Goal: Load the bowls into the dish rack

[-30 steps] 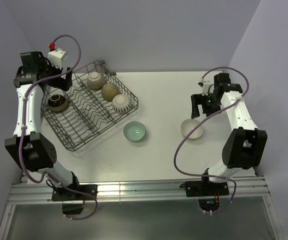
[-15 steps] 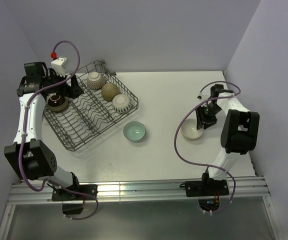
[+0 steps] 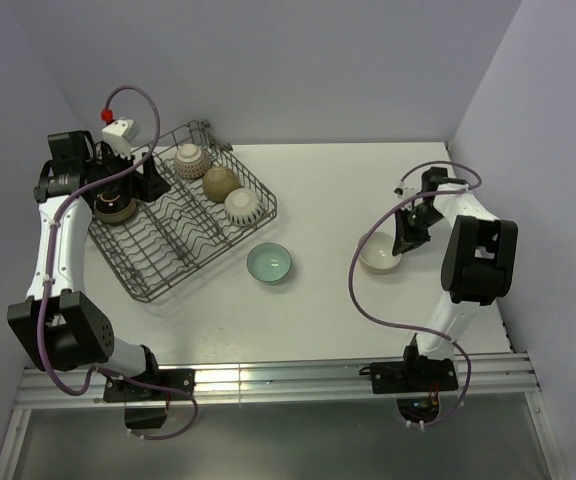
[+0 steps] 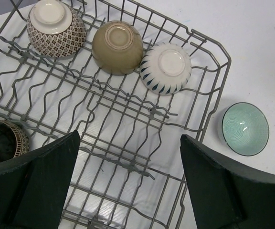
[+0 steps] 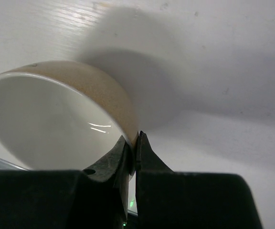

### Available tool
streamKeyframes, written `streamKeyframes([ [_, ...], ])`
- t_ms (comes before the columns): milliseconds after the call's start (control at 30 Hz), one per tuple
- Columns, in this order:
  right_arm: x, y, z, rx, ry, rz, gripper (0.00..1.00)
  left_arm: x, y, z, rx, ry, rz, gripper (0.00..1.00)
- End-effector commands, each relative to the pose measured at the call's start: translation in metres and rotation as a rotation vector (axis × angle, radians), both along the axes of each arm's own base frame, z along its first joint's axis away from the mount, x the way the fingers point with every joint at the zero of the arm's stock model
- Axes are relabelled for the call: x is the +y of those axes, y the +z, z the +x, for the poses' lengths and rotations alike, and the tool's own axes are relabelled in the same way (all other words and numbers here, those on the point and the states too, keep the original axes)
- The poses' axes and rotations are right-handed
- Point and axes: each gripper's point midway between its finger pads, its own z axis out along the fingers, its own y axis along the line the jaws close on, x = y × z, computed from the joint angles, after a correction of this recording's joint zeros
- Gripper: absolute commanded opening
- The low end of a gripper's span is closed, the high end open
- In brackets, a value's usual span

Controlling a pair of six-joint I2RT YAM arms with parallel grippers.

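The grey wire dish rack (image 3: 208,257) stands at the back left. It holds three upturned bowls in a row: a brown patterned one (image 4: 55,24), a tan one (image 4: 117,46) and a white one with blue marks (image 4: 166,68). A dark bowl (image 4: 4,143) sits in the rack's left part. My left gripper (image 4: 129,138) hovers open above the rack's tines, holding nothing. A teal bowl (image 3: 269,263) rests on the table right of the rack. My right gripper (image 5: 135,143) is shut on the near rim of a cream bowl (image 3: 378,257), one finger inside and one outside.
The white table (image 3: 328,190) is enclosed by pale walls at the back and on both sides. The right arm's purple cable (image 3: 358,290) loops over the table left of the cream bowl. The teal bowl (image 4: 245,129) lies just outside the rack's right rim (image 4: 219,90).
My right gripper came down onto the cream bowl and shut on its rim. My left gripper shifted slightly right over the rack.
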Motion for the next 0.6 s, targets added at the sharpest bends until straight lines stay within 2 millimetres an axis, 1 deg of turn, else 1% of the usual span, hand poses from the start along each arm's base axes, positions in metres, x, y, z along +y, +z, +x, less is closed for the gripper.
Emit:
streamKeyframes([
  [0,0.022,0.044,0.029,-0.150,0.018,0.141,0.00,-0.008,0.023,-0.002,-0.060,-0.007,-0.034,0.93],
  [33,0.037,0.060,0.035,-0.199,0.031,0.226,0.00,-0.007,0.024,0.000,-0.063,0.000,-0.036,0.94],
  [67,0.045,0.072,0.042,-0.244,0.034,0.264,0.00,-0.008,0.027,0.001,-0.063,0.005,-0.043,0.98],
  [100,0.053,0.096,0.055,-0.321,0.026,0.299,0.00,-0.008,0.032,0.004,-0.062,0.016,-0.058,0.99],
  [133,0.072,0.113,0.059,-0.356,0.057,0.370,0.00,-0.009,0.034,0.005,-0.061,0.015,-0.068,0.99],
  [167,0.081,0.126,0.065,-0.386,0.065,0.398,0.00,-0.010,0.036,0.005,-0.060,0.013,-0.076,0.99],
  [200,0.091,0.150,0.077,-0.442,0.058,0.427,0.00,-0.011,0.041,0.007,-0.061,0.012,-0.092,0.99],
  [233,0.111,0.163,0.079,-0.462,0.096,0.464,0.00,-0.013,0.045,0.008,-0.066,0.012,-0.102,1.00],
  [267,0.122,0.174,0.083,-0.485,0.107,0.481,0.00,-0.014,0.047,0.008,-0.068,0.012,-0.114,0.99],
  [300,0.132,0.194,0.091,-0.532,0.101,0.508,0.00,-0.016,0.053,0.007,-0.069,0.017,-0.135,1.00],
  [333,0.147,0.205,0.092,-0.554,0.127,0.529,0.00,-0.021,0.057,0.005,-0.071,-0.003,-0.163,0.99],
  [367,0.167,0.217,0.091,-0.574,0.161,0.556,0.00,-0.023,0.064,0.005,-0.086,-0.011,-0.182,1.00],
  [400,0.178,0.231,0.096,-0.609,0.156,0.589,0.00,-0.029,0.071,0.001,-0.066,-0.005,-0.242,1.00],
  [433,0.188,0.239,0.097,-0.624,0.165,0.612,0.00,-0.037,0.078,-0.004,-0.063,-0.033,-0.279,0.99],
  [467,0.204,0.245,0.094,-0.615,0.166,0.648,0.00,-0.041,0.084,-0.007,-0.063,-0.047,-0.309,0.99],
  [500,0.213,0.255,0.099,-0.653,0.179,0.667,0.00,-0.046,0.092,-0.009,-0.057,-0.047,-0.357,1.00],
  [567,0.229,0.260,0.099,-0.657,0.185,0.695,0.00,-0.059,0.100,-0.016,-0.044,-0.082,-0.416,0.99],
])
